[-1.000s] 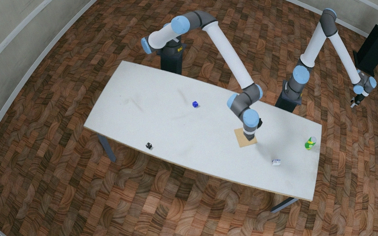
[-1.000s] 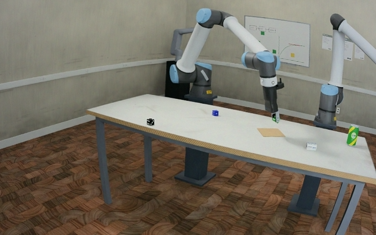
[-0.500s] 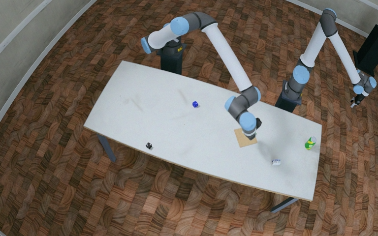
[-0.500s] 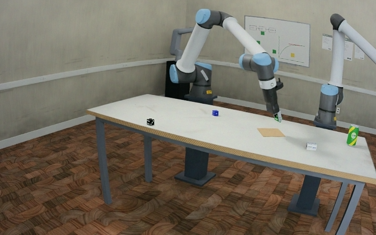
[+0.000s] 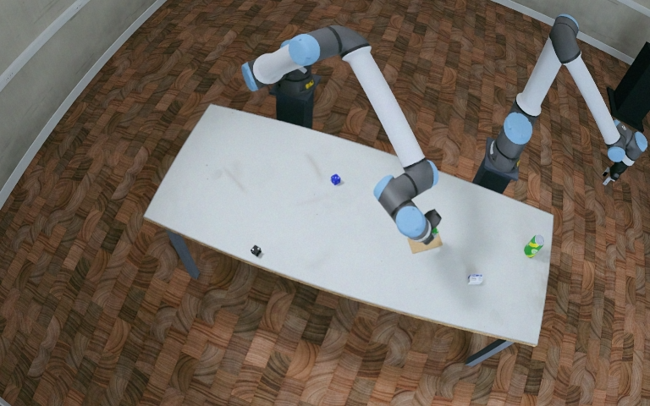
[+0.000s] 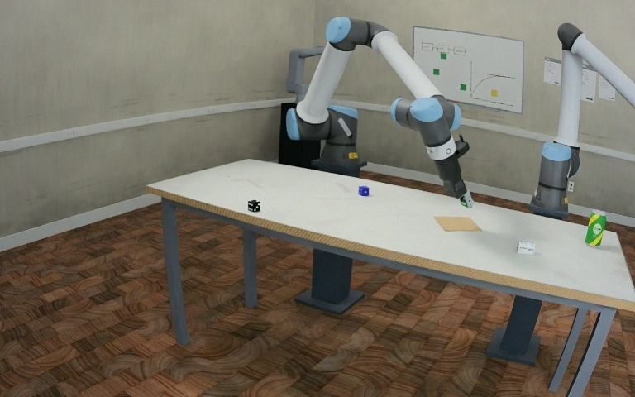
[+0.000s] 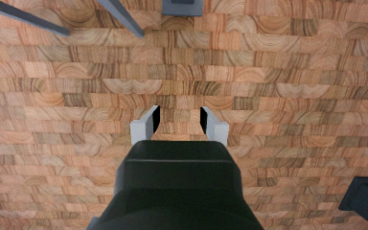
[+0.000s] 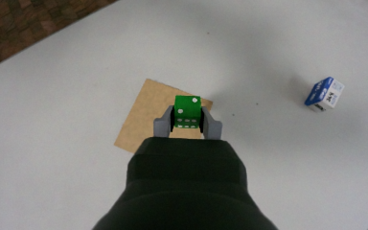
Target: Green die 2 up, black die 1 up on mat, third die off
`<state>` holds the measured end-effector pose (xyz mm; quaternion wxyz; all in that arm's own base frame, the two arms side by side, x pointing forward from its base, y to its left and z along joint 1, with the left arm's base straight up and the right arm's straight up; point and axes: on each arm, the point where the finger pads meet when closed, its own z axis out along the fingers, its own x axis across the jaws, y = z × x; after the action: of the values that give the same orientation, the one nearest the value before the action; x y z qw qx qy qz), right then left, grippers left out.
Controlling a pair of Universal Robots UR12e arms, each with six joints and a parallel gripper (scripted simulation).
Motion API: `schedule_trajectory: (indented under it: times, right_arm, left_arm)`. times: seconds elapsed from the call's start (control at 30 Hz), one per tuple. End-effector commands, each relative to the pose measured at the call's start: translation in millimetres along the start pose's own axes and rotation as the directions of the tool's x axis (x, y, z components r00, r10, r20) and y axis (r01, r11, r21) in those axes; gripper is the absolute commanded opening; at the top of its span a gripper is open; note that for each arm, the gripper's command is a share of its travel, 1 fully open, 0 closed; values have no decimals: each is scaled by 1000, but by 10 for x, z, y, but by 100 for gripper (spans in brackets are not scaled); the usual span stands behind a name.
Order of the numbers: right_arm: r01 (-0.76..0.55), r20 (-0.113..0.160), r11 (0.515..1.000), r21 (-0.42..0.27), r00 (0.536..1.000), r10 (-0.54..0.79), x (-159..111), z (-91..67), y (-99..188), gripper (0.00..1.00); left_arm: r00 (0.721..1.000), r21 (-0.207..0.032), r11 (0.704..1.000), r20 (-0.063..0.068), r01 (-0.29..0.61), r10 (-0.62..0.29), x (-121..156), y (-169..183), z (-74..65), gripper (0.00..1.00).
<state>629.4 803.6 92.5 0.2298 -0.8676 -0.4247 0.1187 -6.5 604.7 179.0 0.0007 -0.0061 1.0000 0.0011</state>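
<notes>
Green-yellow can upright, white-blue carton apart from it

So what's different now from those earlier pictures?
The right gripper has tipped further over, its wrist swinging left in the exterior view, tilting the green die with it. Nothing was picked up or let go. The black die, blue die, mat, box and can stayed put.
</notes>
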Motion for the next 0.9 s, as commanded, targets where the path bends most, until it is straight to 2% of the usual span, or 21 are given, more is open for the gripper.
schedule_trajectory:
  times: [0.0, 0.07, 0.33, 0.47, 0.87]
  right_arm:
    - [9, -5, 999, 34, 1000, -9, 38, -29, -57, 57]
    - [9, -5, 999, 34, 1000, -9, 38, -29, -57, 57]
    - [10, -4, 981, 194, 1000, -9, 35, -19, -42, 57]
    - [10, -7, 969, 248, 1000, -9, 40, -33, -32, 57]
    - [10, -8, 966, 259, 1000, -8, 42, -37, -29, 57]
  left_arm:
    - [1000, 2, 1000, -1, 2, -2, 21, -7, 19, 100]
    - [1000, 2, 1000, -1, 2, -2, 21, -7, 19, 100]
    - [1000, 2, 1000, -1, 2, -2, 21, -7, 19, 100]
    - [1000, 2, 1000, -1, 2, -2, 21, -7, 19, 100]
    - [1000, 2, 1000, -1, 2, -2, 21, -7, 19, 100]
